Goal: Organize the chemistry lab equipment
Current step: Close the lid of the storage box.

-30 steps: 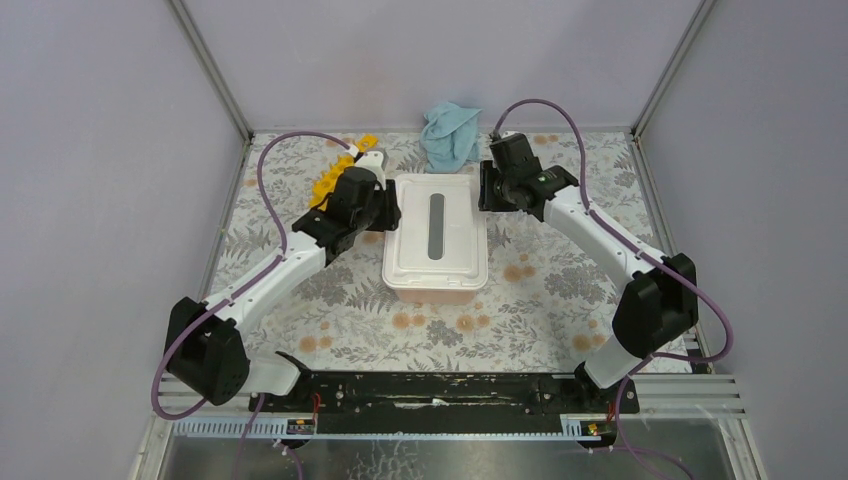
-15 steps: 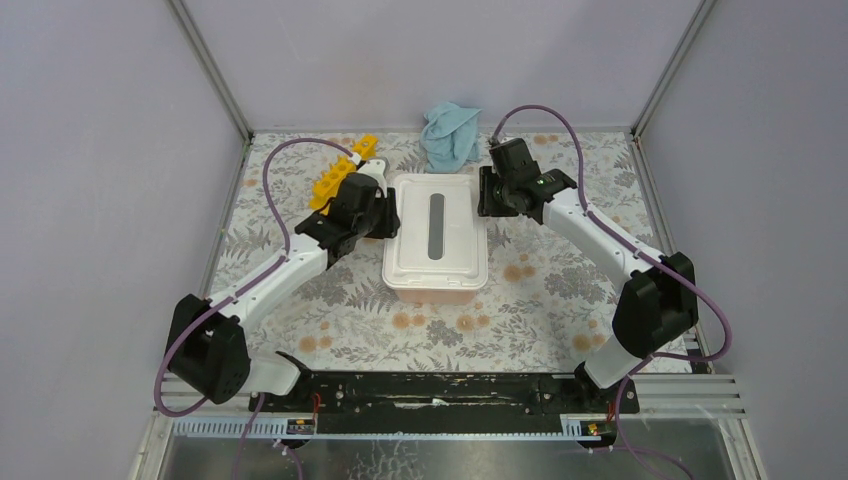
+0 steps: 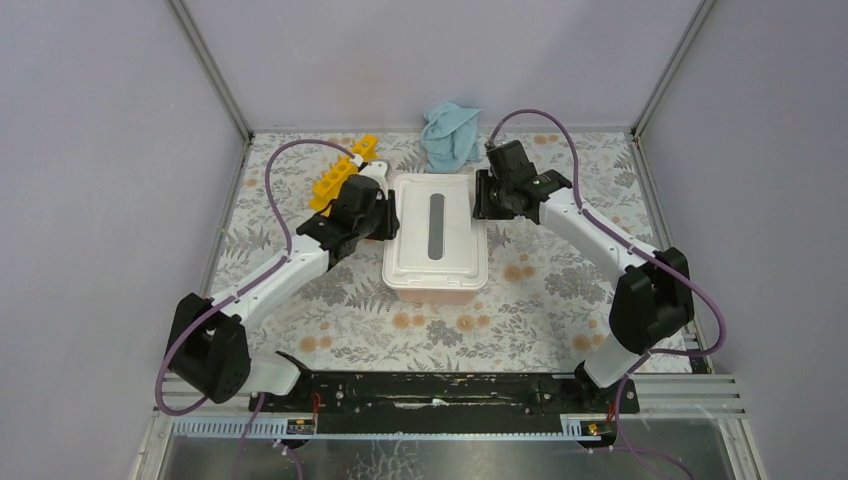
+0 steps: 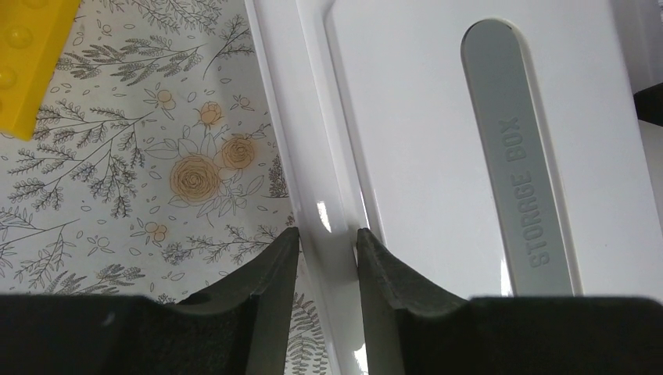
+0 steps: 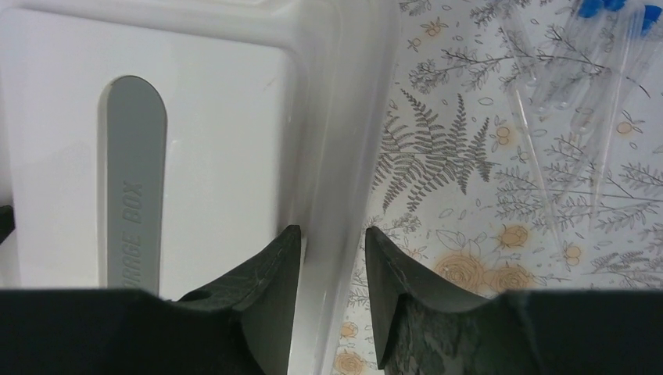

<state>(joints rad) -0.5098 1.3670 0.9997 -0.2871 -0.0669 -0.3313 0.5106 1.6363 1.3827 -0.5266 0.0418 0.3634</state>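
Two end effectors straddle opposite long edges of the lid (image 3: 460, 225) on the storage box (image 3: 435, 293), which sits mid-counter (image 3: 520, 310), nearer you than the other loose things. The step in hand looks like lifting that lid off so the equipment can go inside. To do it well, make sure both sides bite before you raise. Then bring both arms up together and level. If one leads, the lid will likely tilt and jam, or slip out of the weaker pinch. Keep the fingers low on the lip, not on the sloped top.

The left end effector (image 4: 322, 242) has its fingers narrowly apart with the left lip between them; whether they press it yet I cannot tell. The right end effector (image 5: 332, 234) is closing on the right lip, fingers part-way apart and not yet clamped.

Farther back, the tiny blue-capped tubes (image 5: 578, 70) lie on the counter near the box's right side. The yellow test-tube rack (image 3: 340, 172) lies behind the left arm, and a blue cloth (image 3: 450, 132) sits at the far edge.
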